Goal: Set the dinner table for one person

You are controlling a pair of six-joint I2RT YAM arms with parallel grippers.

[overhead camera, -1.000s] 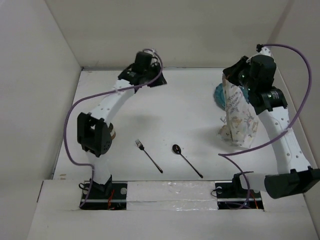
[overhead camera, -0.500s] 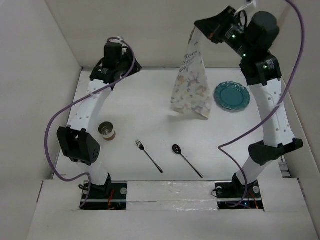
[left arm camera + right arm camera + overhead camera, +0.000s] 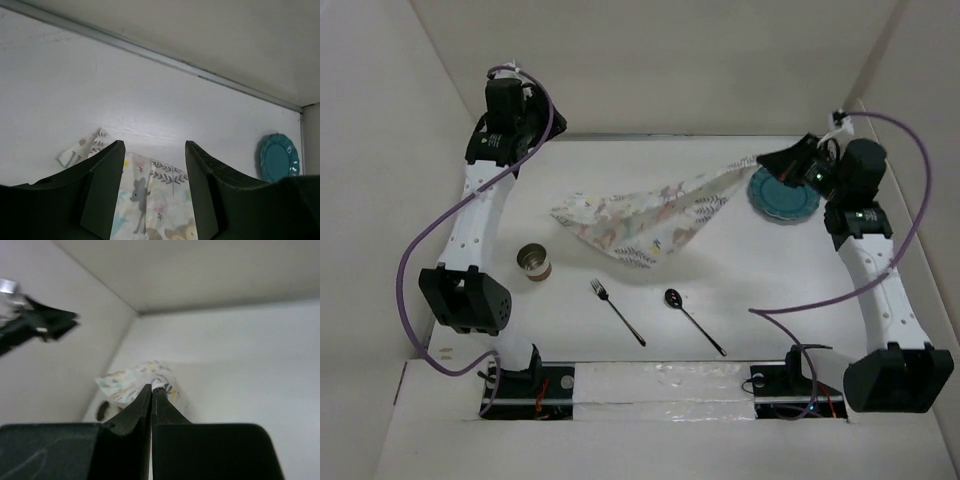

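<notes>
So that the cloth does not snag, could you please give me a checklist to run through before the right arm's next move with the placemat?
1. Right gripper shut on a corner of the placemat: ok.
2. Left gripper open and holding nothing: ok; it hovers above the cloth's left end.
3. Placemat flat on the dinner table: not ok; it is bunched, with the held end lifted.
4. Cloth clear of the teal plate: cannot tell; the held corner hangs at its left rim.
5. Cup, fork and spoon apart from the cloth: ok.
</notes>
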